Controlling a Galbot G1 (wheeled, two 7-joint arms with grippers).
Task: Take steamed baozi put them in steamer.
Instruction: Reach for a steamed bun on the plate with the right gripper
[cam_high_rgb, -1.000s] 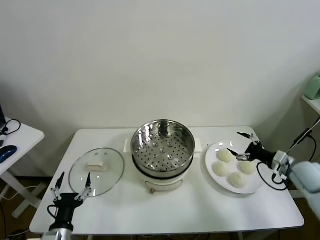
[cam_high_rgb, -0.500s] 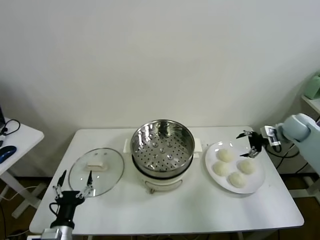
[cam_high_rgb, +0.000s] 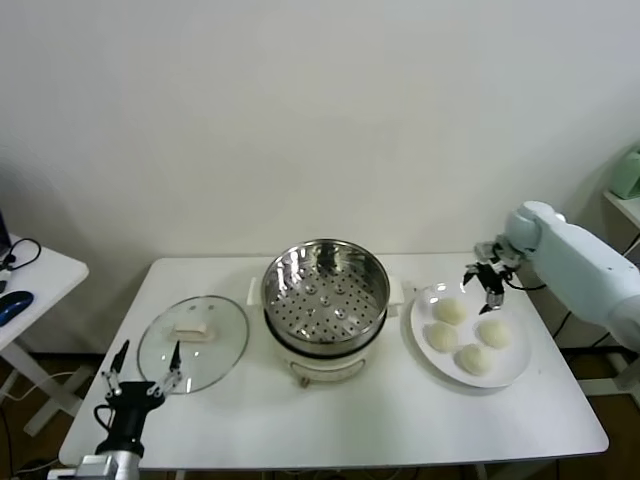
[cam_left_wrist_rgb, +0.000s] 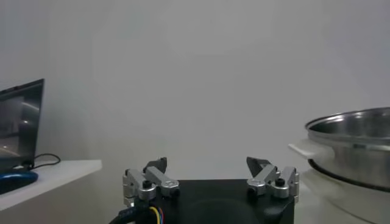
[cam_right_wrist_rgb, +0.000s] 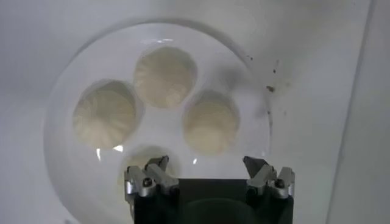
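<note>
Plain white wall (cam_high_rgb: 320, 110) filling the view from 9 to 3 o'clock, white table (cam_high_rgb: 330, 420) standing at centre, small white side desk (cam_high_rgb: 30, 275) sitting at 9 o'clock, laptop (cam_left_wrist_rgb: 21, 125) resting on it.

No readable text, labels or numbers anywhere.

1. Baozi (cam_high_rgb: 451, 311): cream-white, with faint swirled ridges on top in the right wrist view.
2. Plate (cam_high_rgb: 519, 366): plain glossy white.
3. Steamer (cam_high_rgb: 325, 290): shiny silver steel, its floor patterned with round holes.
4. Cooker base (cam_high_rgb: 320, 363): white.
5. Lid (cam_high_rgb: 193, 341): clear glass with a silver rim and a pale cream knob.
6. Table (cam_high_rgb: 330, 425): plain white.
7. Right gripper (cam_high_rgb: 486, 279): black with silver fingers, on a white arm.
8. Left gripper (cam_high_rgb: 140, 370): black body, black fingers; red and yellow wires show in its wrist view.
9. Wall (cam_high_rgb: 300, 110): off-white.
</note>
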